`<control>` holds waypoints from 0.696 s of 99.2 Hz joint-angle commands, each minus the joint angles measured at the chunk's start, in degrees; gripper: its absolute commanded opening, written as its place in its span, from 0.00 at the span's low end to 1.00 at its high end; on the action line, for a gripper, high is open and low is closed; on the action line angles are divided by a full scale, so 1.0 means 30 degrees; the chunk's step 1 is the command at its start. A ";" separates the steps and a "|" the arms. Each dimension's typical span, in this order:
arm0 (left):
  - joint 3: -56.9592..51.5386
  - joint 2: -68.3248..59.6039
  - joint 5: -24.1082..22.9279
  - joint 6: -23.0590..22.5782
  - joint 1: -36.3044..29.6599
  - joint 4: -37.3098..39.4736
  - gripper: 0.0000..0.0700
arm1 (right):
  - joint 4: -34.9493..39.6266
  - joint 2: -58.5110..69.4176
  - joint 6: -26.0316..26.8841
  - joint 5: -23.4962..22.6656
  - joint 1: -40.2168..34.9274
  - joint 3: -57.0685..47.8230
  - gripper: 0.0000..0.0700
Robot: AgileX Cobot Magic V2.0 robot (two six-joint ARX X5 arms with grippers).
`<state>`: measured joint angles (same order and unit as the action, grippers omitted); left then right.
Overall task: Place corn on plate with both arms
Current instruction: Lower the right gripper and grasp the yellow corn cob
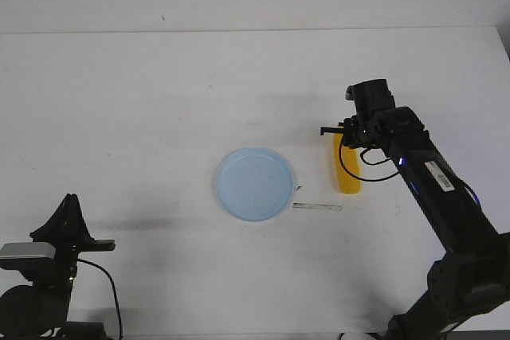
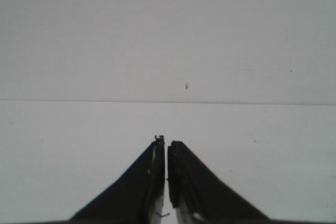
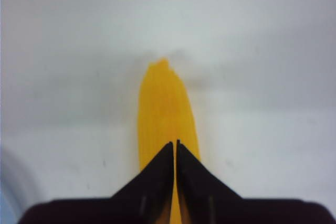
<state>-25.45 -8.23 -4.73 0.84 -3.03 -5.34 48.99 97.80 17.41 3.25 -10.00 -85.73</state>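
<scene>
The yellow-orange corn (image 1: pixel 348 177) lies on the white table, just right of the pale-blue plate (image 1: pixel 255 185), lengthwise away from me. My right gripper (image 1: pixel 351 134) hangs over the corn's far end. In the right wrist view its fingers (image 3: pixel 175 142) are shut, tip against tip, above the corn (image 3: pixel 165 103) with nothing between them, and the tapered end points away. At the near left corner, far from both things, my left gripper (image 1: pixel 69 199) is shut and holds nothing; its jaws (image 2: pixel 166 142) stand over bare table.
A thin grey strip (image 1: pixel 317 207) lies on the table between the plate and the corn's near end. The plate's rim (image 3: pixel 6 182) shows at one edge of the right wrist view. The table's far edge (image 1: pixel 255 32) meets a plain wall.
</scene>
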 commanded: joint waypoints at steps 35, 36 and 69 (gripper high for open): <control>-0.0095 0.0036 -0.0073 0.0087 0.0007 0.0226 0.00 | 0.0772 0.2426 0.0153 -0.0576 -0.0291 -0.0437 0.74; -0.0095 0.0036 -0.0073 0.0087 0.0007 0.0226 0.00 | 0.0765 0.2463 0.0153 -0.0568 -0.0299 -0.0437 0.74; -0.0095 0.0036 -0.0073 0.0087 0.0007 0.0226 0.00 | 0.0736 0.3745 0.0036 -0.0583 -0.0306 -0.0386 0.73</control>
<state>-25.45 -8.23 -4.73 0.84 -3.03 -5.34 51.57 107.66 17.43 1.50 -10.57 -85.89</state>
